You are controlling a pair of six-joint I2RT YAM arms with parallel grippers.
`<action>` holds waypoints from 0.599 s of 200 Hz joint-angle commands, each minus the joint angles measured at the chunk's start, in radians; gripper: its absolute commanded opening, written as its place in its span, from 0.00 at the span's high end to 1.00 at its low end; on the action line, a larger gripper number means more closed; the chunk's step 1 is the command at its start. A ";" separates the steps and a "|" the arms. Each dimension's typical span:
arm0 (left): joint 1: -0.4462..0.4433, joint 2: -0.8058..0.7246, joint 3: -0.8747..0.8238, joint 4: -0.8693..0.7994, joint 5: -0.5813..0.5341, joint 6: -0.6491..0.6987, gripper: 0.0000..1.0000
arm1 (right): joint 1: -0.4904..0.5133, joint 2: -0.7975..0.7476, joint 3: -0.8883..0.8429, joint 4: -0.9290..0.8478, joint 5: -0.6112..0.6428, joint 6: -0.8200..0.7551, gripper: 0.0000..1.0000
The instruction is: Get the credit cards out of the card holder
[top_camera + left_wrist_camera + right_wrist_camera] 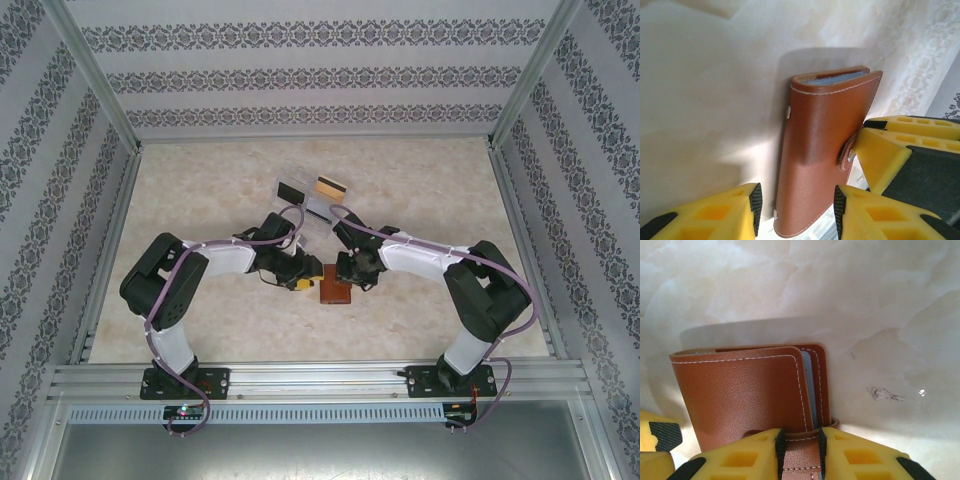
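**Card holder** (336, 287). Brown, stitched, folded shut. It lies flat on the bench (200, 200), midway between the left and right edges and somewhat nearer the near edge than the far one. Blue-grey pocket edges show at its open side. No card can be made out inside.

**Credit cards.** One yellow-orange card (326, 185) lies by a clear tray (305, 172) toward the far edge, well apart from the holder.

**Right gripper** (801, 442). Jaws part open at the holder's closing strap (801, 462), not yet closed on it.

**Left gripper** (797, 202). Jaws spread around one short end of the holder. Bare bench shows between one pad and the leather; contact at the other pad cannot be told.

**Step in hand (judged).** Unfastening the holder. Nothing has yet been drawn from its pockets.

**Next move calls for.** The left jaws clamp the body as an anchor. The strap is then pulled off its snap and the cover folded back, without dragging the holder across the bench.
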 commanded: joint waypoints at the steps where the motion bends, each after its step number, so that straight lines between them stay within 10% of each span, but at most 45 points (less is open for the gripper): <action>1: -0.007 0.032 0.016 0.035 0.017 -0.018 0.56 | 0.002 0.047 -0.033 0.068 -0.040 0.027 0.71; 120: -0.007 0.058 -0.021 0.282 0.108 -0.076 0.58 | -0.005 0.025 -0.088 0.169 -0.092 0.081 0.72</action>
